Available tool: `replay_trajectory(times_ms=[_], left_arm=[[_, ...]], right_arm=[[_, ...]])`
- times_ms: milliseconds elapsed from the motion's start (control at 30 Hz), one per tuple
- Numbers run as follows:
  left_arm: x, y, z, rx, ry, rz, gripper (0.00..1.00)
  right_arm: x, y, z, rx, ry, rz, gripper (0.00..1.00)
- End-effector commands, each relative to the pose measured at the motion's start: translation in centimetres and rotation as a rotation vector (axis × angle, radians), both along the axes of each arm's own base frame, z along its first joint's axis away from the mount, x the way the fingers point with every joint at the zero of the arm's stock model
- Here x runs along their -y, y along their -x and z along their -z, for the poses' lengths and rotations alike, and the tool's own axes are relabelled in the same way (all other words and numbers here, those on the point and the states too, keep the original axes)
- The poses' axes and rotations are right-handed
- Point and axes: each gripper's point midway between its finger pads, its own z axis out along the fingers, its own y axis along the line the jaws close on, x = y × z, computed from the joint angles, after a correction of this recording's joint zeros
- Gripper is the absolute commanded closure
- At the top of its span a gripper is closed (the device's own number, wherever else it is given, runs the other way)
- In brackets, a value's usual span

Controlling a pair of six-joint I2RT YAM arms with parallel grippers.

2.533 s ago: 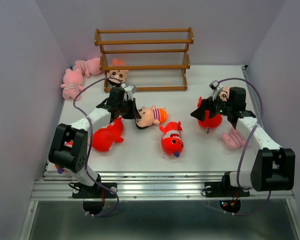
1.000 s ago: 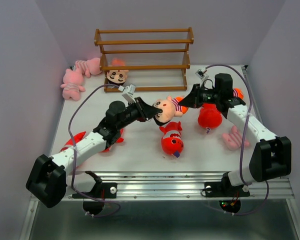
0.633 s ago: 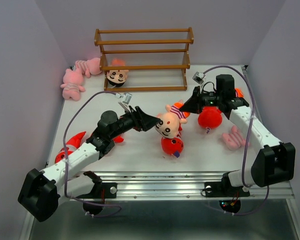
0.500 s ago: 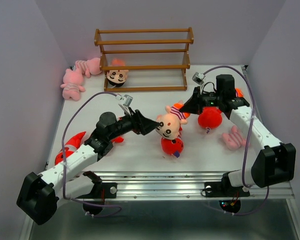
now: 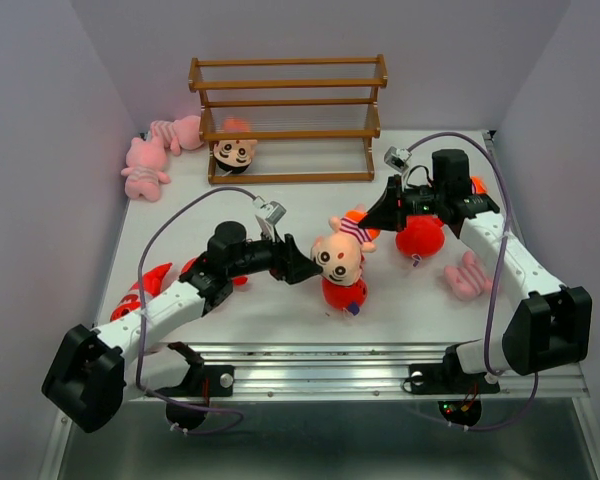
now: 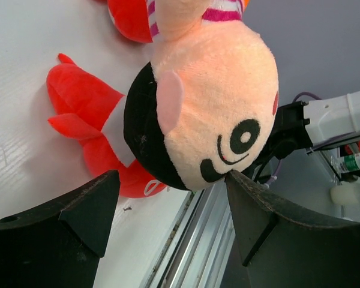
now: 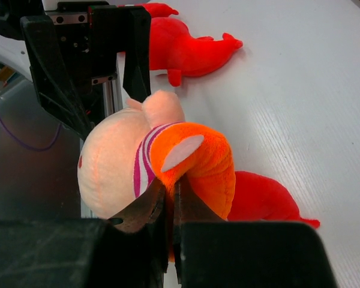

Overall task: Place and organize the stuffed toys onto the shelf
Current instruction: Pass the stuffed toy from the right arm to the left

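left arm, right arm: white shells | joints: black blocks | cables: purple loops (one per arm) | left gripper: black wedge fingers | wrist cameras: small grey boxes | bases: black mounts

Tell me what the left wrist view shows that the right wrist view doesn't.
Only the left wrist view shows the face and black hair of the boy doll, framed by the open left gripper. Only the right wrist view shows the right gripper shut on the doll's orange end. Both show its striped shirt and red fish on the table.
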Motion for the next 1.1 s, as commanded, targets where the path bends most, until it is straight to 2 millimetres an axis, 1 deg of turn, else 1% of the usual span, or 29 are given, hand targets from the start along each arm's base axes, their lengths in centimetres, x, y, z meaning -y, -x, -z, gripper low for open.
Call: replay_trajectory(times_ms=[0, 33, 100, 167, 200, 233, 300, 400, 433, 500, 533, 600, 633, 700, 733, 767, 800, 833, 867, 900, 933, 967, 1000, 1033, 1067], left_arm=[[1.1, 0.6, -1.8, 0.057, 0.075, 0.095, 0.18], [1.3, 0.7, -2.3, 0.063, 0.093, 0.107, 0.19], [1.7, 0.7, -2.2, 0.050, 0.099, 0.125, 0.19], [2.2, 0.9, -3.0, 0.064, 0.136, 0.152, 0.24], [2.3, 1.2, -3.0, 0.047, 0.148, 0.166, 0.27], [2.4, 1.3, -3.2, 0.056, 0.155, 0.178, 0.27], [2.8, 1.5, -3.2, 0.042, 0.169, 0.199, 0.38], [3.1, 1.5, -3.1, 0.025, 0.177, 0.210, 0.49], [3.2, 1.5, -3.3, 0.029, 0.185, 0.214, 0.60], [3.3, 1.5, -3.5, 0.025, 0.195, 0.212, 0.74], [3.3, 1.2, -3.3, 0.021, 0.194, 0.191, 0.86], [3.1, 0.9, -3.8, 0.031, 0.202, 0.163, 0.97], [2.9, 0.4, -3.6, 0.033, 0.199, 0.126, 1.00], [2.4, 0.0, -4.0, 0.051, 0.199, 0.077, 1.00], [2.1, -0.6, -3.6, 0.048, 0.186, 0.038, 1.00], [1.7, -0.7, -3.7, 0.049, 0.183, 0.018, 1.00], [1.4, -1.1, -3.5, 0.047, 0.177, -0.006, 1.00], [1.1, -1.3, -3.3, 0.044, 0.167, -0.020, 1.00], [0.4, -2.0, -3.4, 0.058, 0.156, -0.049, 1.00], [-0.1, -2.6, -3.2, 0.060, 0.141, -0.071, 1.00], [-0.7, -3.2, -2.5, 0.040, 0.110, -0.098, 1.00], [-2.0, -4.4, -2.4, 0.054, 0.091, -0.146, 1.00], [-2.9, -4.9, -1.6, 0.031, 0.061, -0.172, 1.00], [-3.7, -5.8, -1.7, 0.039, 0.046, -0.205, 1.00], [-4.5, -6.6, -1.1, 0.027, 0.021, -0.231, 1.00]], right_arm=[[-0.4, 0.4, -2.4, 0.064, -0.042, -0.052, 0.99], [-0.4, 0.4, -2.4, 0.063, -0.046, -0.058, 0.99], [-0.5, 0.4, -2.2, 0.055, -0.047, -0.062, 0.99], [-0.5, 0.4, -1.9, 0.048, -0.046, -0.065, 0.99], [-0.5, 0.4, -1.8, 0.045, -0.047, -0.068, 0.99], [-0.5, 0.4, -1.7, 0.042, -0.047, -0.068, 0.99], [-0.5, 0.4, -1.4, 0.035, -0.047, -0.072, 0.99], [-0.5, 0.4, -1.1, 0.034, -0.047, -0.074, 0.99], [-0.5, 0.4, -1.1, 0.034, -0.045, -0.073, 0.99], [-0.5, 0.4, -0.9, 0.033, -0.043, -0.071, 0.99], [-0.4, 0.3, -1.0, 0.040, -0.038, -0.064, 0.98], [-0.4, 0.2, -0.7, 0.041, -0.030, -0.055, 0.95], [-0.3, 0.0, -0.6, 0.044, -0.022, -0.044, 0.90], [-0.2, 0.0, -0.6, 0.058, -0.013, -0.030, 0.82], [-0.1, -0.2, -0.5, 0.061, -0.004, -0.018, 0.72], [0.0, -0.2, -0.5, 0.065, 0.000, -0.010, 0.57], [0.1, -0.4, -0.5, 0.067, 0.009, 0.006, 0.37], [0.2, -0.6, -0.5, 0.074, 0.020, 0.024, 0.20], [0.5, -1.2, -0.3, 0.090, 0.045, 0.064, 0.00], [0.7, -1.5, -0.3, 0.098, 0.060, 0.089, 0.00], [1.2, -2.3, -0.4, 0.124, 0.094, 0.149, 0.00], [1.8, -2.6, -0.3, 0.129, 0.109, 0.184, 0.00], [2.7, -3.2, -0.3, 0.138, 0.120, 0.223, 0.00], [3.4, -3.1, -0.2, 0.144, 0.125, 0.248, 0.00], [4.0, -3.1, -0.1, 0.145, 0.123, 0.261, 0.00]])
